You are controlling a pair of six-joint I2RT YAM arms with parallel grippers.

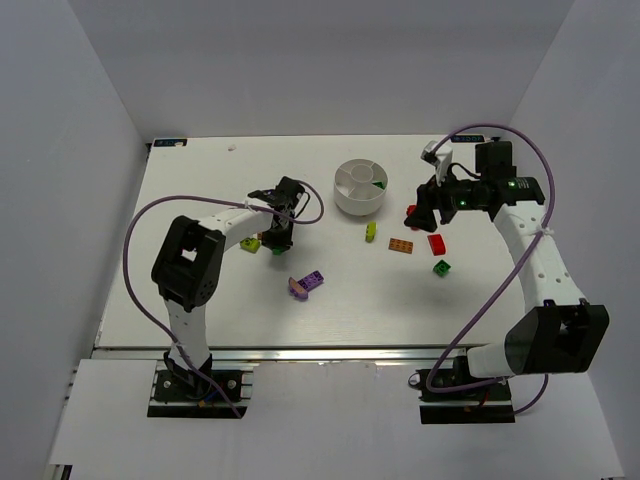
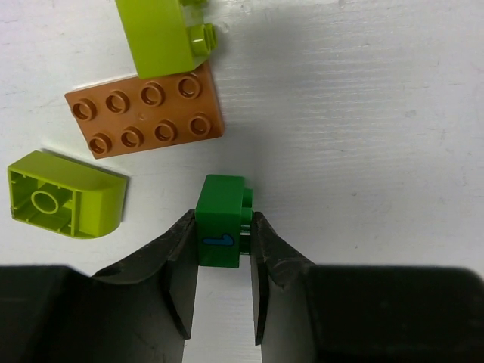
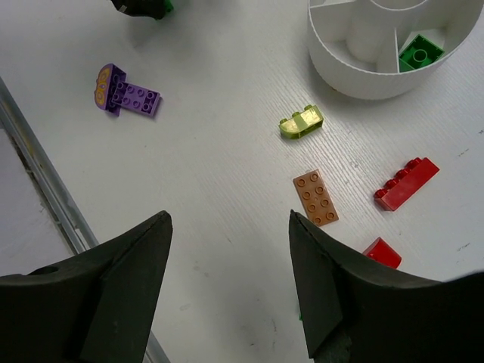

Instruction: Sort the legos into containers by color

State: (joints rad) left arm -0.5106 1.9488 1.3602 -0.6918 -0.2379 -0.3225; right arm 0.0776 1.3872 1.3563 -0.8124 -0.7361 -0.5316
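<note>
In the left wrist view my left gripper (image 2: 223, 221) is shut on a small dark green lego (image 2: 219, 198) that rests on the table, one finger against each side. Beside it lie an orange plate (image 2: 144, 113) and two lime bricks (image 2: 64, 195) (image 2: 162, 34). My right gripper (image 3: 228, 219) hangs open over bare table with nothing between its fingers. The white dish (image 1: 345, 202) holds a green brick (image 3: 420, 53) in one wedge. Near the dish lie a clear yellow-green piece (image 3: 300, 122), another orange plate (image 3: 317, 198) and red bricks (image 3: 406, 184).
A purple lego pair (image 1: 306, 284) lies toward the table's front. A green brick (image 1: 441, 267) sits below the right gripper (image 1: 425, 205). White walls close in the left, back and right sides. A metal rail (image 3: 45, 189) runs along the front edge.
</note>
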